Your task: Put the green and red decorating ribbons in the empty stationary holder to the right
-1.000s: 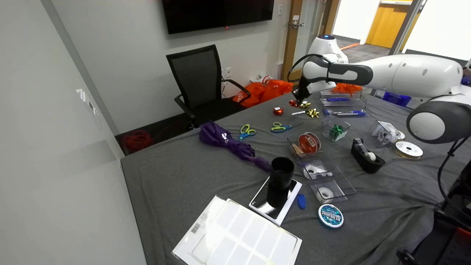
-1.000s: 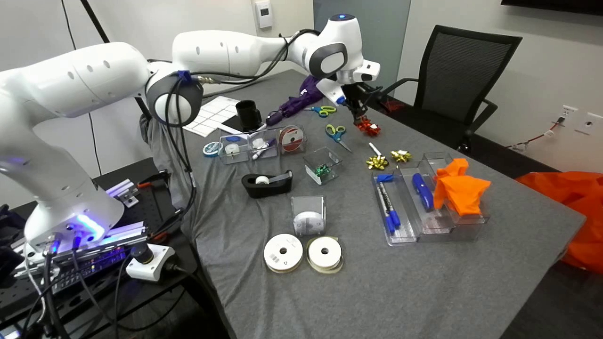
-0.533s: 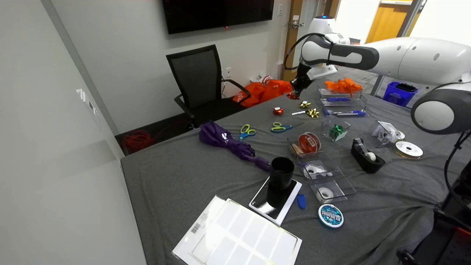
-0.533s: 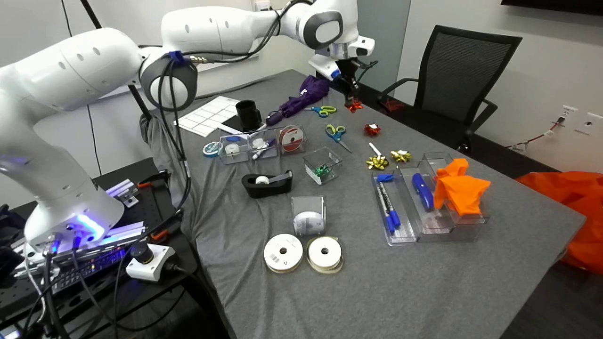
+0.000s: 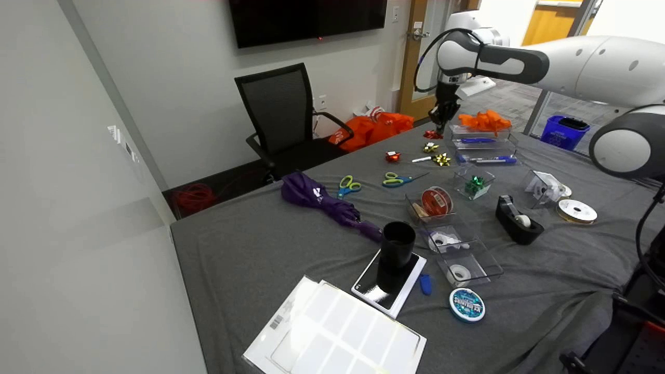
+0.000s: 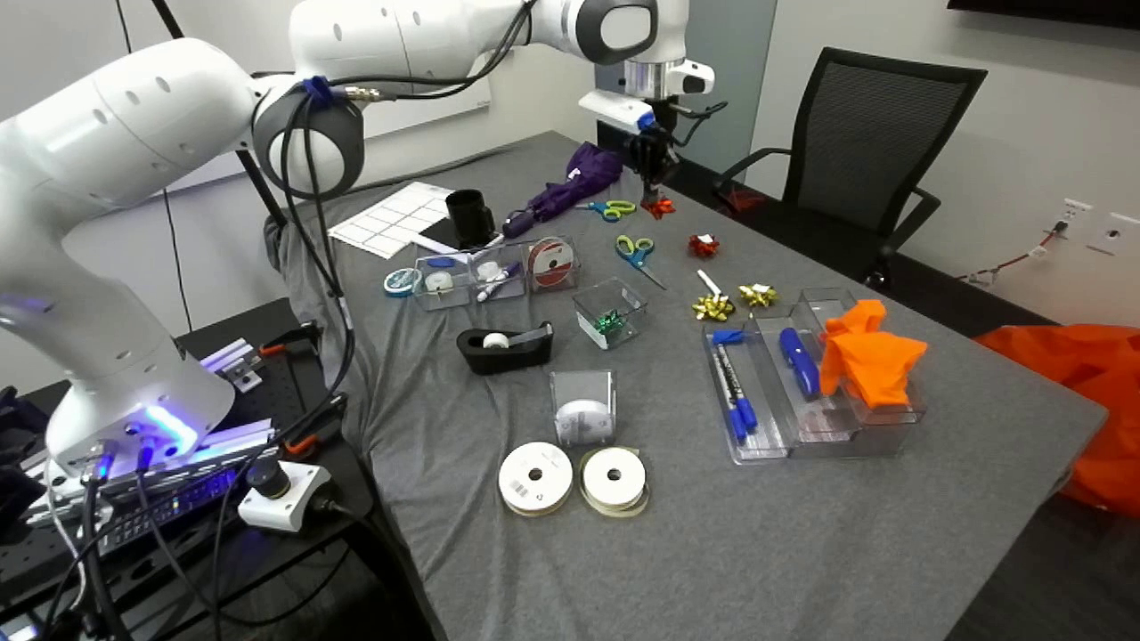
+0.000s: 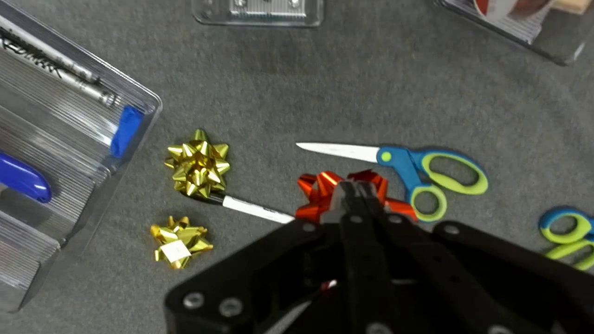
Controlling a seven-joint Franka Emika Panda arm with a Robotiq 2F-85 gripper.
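My gripper point(image 7: 356, 188) is shut on a shiny red bow point(image 7: 320, 185), whose loops stick out on both sides of the fingertips. In both exterior views this red bow point(image 6: 660, 208) hangs in the air below the gripper point(image 5: 440, 130). Another red bow point(image 5: 393, 156) lies on the table near its far edge. The green bow point(image 6: 610, 322) sits inside a small clear holder point(image 6: 631, 298) in the middle of the table. Only the near edge of that holder point(image 7: 257, 21) shows at the top of the wrist view.
Two gold bows point(image 7: 198, 164) and a white marker point(image 7: 255, 209) lie near blue-green scissors point(image 7: 408, 169). A clear tray point(image 6: 810, 427) holds blue pens and an orange cloth. A tape dispenser point(image 6: 505, 349), clear compartments point(image 6: 445, 294) and ribbon spools point(image 6: 535, 479) stand around the holder.
With the red bow in its grip, my gripper has risen from beside the other red bow and shifted across the table. The bows on the table and the holder have not moved.
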